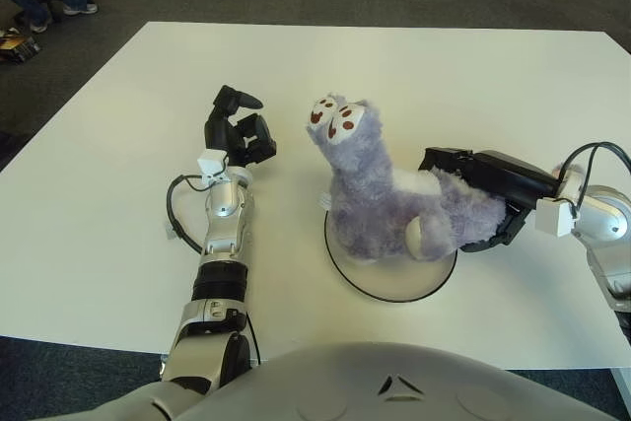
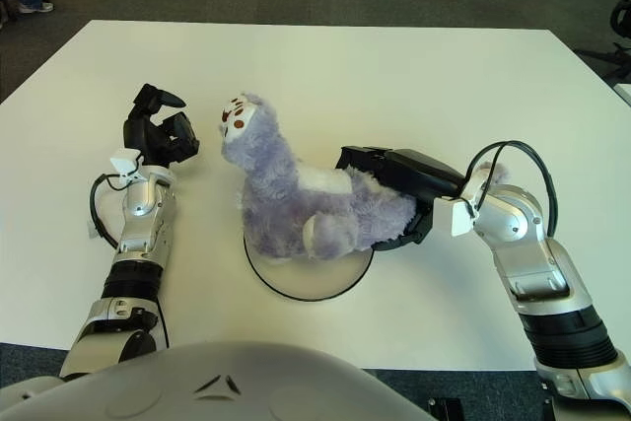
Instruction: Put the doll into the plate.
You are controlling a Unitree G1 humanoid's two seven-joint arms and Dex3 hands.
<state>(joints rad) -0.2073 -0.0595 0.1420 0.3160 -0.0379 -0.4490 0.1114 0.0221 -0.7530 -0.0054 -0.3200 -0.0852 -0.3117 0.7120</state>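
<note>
The right hand (image 2: 394, 194) is clamped round the head end of the purple plush doll (image 2: 296, 199), black fingers (image 1: 449, 161) over its back and underneath, presumably so the toy can be steered by its heavier end while the feet stay free. The doll sits mostly over the white, dark-rimmed plate (image 1: 394, 288), its feet raised to the left and its head end overhanging the plate's right edge toward the hand; by my reading it is nearly placed but not yet released. The left hand (image 1: 237, 130) shows left of the doll, curled and empty. The right eye view shows the right forearm and its looped cable (image 2: 518, 160) whole; the left eye view crops them.
</note>
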